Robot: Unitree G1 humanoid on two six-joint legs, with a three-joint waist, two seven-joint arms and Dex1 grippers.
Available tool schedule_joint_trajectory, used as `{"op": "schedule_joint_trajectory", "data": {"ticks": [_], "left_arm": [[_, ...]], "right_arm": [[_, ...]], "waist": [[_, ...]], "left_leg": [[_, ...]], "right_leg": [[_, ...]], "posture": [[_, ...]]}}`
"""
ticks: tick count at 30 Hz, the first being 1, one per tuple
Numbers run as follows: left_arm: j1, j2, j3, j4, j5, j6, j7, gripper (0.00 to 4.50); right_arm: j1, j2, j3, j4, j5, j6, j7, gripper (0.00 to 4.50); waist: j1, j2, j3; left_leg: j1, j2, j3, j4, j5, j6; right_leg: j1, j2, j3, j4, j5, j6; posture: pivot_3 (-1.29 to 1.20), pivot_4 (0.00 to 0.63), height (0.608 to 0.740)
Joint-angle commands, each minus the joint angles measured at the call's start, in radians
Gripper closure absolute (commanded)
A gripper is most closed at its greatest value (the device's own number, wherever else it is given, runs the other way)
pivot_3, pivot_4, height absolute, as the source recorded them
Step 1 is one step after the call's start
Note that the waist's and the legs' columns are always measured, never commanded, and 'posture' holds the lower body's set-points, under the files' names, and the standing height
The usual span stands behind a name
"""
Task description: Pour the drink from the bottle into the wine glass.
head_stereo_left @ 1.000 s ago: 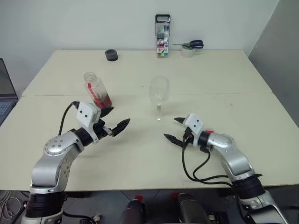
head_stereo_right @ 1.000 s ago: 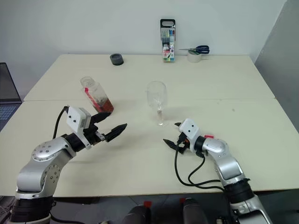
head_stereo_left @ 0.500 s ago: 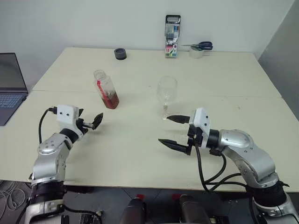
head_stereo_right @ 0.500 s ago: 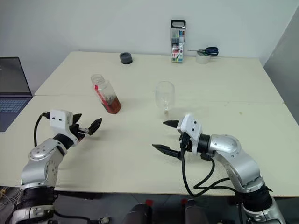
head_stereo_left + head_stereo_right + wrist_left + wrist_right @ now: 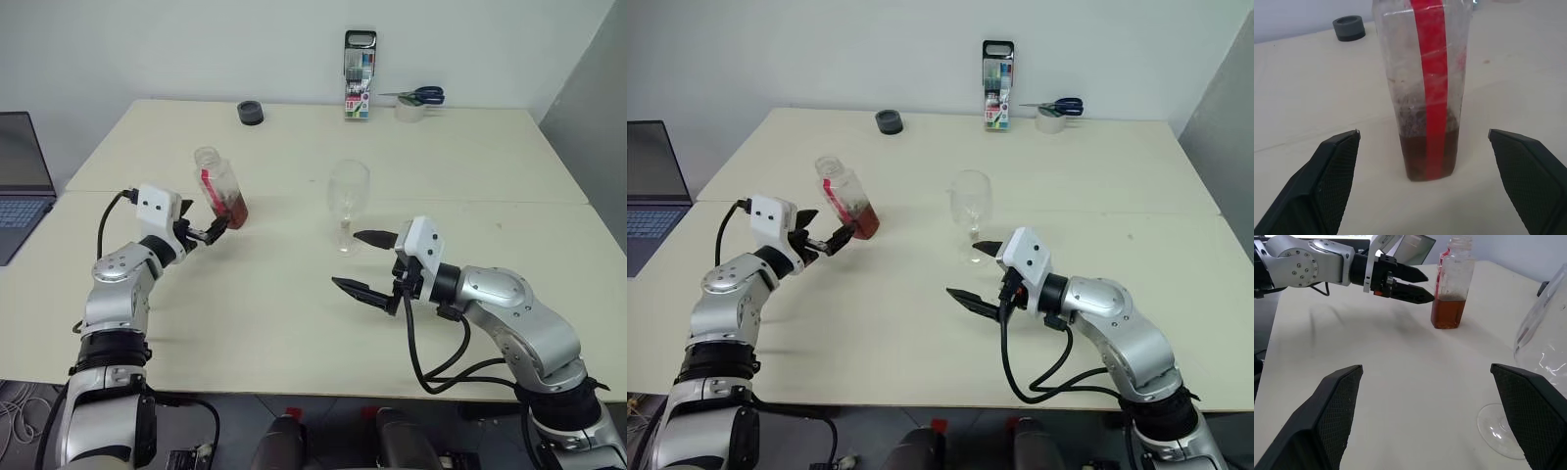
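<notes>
Bottle (image 5: 221, 187) stands upright on the surface (image 5: 294, 313), uncapped, directly ahead of the left claw (image 5: 214, 231), which is wide and empty. Right claw (image 5: 364, 262), also wide, sits just beside the wine glass (image 5: 348, 204).

The small clear plastic bottle (image 5: 220, 186) carries a bright red vertical stripe down its side, and the reddish-brown amber drink (image 5: 1427, 156) fills only its bottom part. The clear stemmed wine glass (image 5: 349, 204) is colourless and transparent. The broad table top (image 5: 294, 294) is a pale cream. At its far edge stand a dark grey round cap-like ring (image 5: 251, 113), a black-topped clear case of multicoloured markers (image 5: 360, 76), and blue-handled scissors (image 5: 421, 95) lying on a whitish tape roll (image 5: 409, 111). The left gripper (image 5: 217, 229) and right gripper (image 5: 364, 261) have black fingers (image 5: 1327, 171) with a fine dotted texture, on white and silver arms.
</notes>
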Motion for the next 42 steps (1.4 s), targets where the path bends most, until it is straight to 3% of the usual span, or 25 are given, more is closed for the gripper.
{"op": "schedule_joint_trajectory", "data": {"ticks": [1, 10, 17, 27, 30, 36, 38, 42], "left_arm": [[-0.049, 0.003, -0.009, 0.032, 0.02, -0.045, 0.005, 0.0], [-0.163, -0.002, -0.02, 0.191, 0.038, -0.109, -0.002, 0.0], [-0.276, -0.014, -0.028, 0.342, 0.064, -0.166, -0.007, 0.0], [-0.371, -0.033, -0.035, 0.48, 0.08, -0.223, -0.015, 0.0], [-0.383, -0.039, -0.033, 0.506, 0.086, -0.227, -0.008, 0.62], [-0.371, -0.044, -0.03, 0.512, 0.083, -0.214, 0.001, 2.45], [-0.363, -0.045, -0.028, 0.509, 0.08, -0.212, 0.003, 2.67], [-0.364, -0.061, -0.051, 0.445, 0.089, -0.238, -0.013, 2.68]], "right_arm": [[-0.013, -0.004, -0.004, -0.038, 0.011, 0.0, -0.004, 0.03], [-0.02, -0.003, -0.009, -0.042, 0.021, -0.001, 0.005, 0.03], [-0.067, 0.044, -0.066, -0.052, 0.119, 0.021, -0.008, 0.03], [-0.078, 0.026, -0.041, -0.058, 0.086, -0.01, -0.023, 0.03], [-0.075, 0.025, -0.041, -0.06, 0.082, -0.009, -0.026, 0.0], [-0.072, 0.02, -0.043, -0.057, 0.079, -0.008, -0.03, 0.0], [-0.072, 0.019, -0.043, -0.055, 0.077, -0.011, -0.031, 0.0], [-0.068, 0.019, -0.054, -0.059, 0.072, -0.018, -0.044, 0.0]], "waist": [[0.0, 0.0, 0.0], [0.0, 0.0, 0.0], [-0.003, 0.0, 0.0], [-0.013, 0.0, 0.0], [-0.015, 0.0, 0.0], [-0.022, 0.0, 0.0], [-0.022, 0.0, 0.0], [-0.022, 0.0, 0.0]], "left_leg": [[0.0, 0.0, 0.0, 0.0, 0.0, 0.0], [-0.001, 0.0, 0.0, 0.0, 0.0, 0.0], [-0.001, -0.001, 0.0, 0.001, 0.0, -0.001], [-0.002, -0.001, 0.0, 0.001, 0.001, -0.001], [-0.002, -0.002, 0.0, 0.001, 0.001, -0.001], [-0.002, -0.001, -0.001, 0.0, 0.001, -0.001], [-0.002, -0.001, -0.001, 0.001, 0.001, -0.001], [-0.002, -0.001, -0.001, 0.001, 0.001, -0.001]], "right_leg": [[0.0, 0.0, 0.0, 0.0, 0.0, 0.0], [0.0, 0.0, -0.001, 0.0, 0.0, 0.0], [0.0, 0.0, -0.001, 0.0, 0.0, 0.0], [-0.001, 0.0, -0.002, 0.0, 0.0, 0.0], [-0.001, 0.0, -0.002, 0.0, 0.0, 0.0], [-0.001, 0.0, -0.002, 0.001, 0.0, 0.0], [-0.001, 0.0, -0.001, 0.001, 0.0, 0.0], [-0.001, 0.0, -0.001, 0.001, 0.0, 0.0]], "posture": [[0.0, 0.15, 0.74], [0.0, 0.15, 0.74], [0.0, 0.15, 0.74], [0.0, 0.15, 0.74], [0.0, 0.15, 0.74], [0.0, 0.15, 0.74], [0.0, 0.15, 0.74], [0.0, 0.15, 0.74]]}}
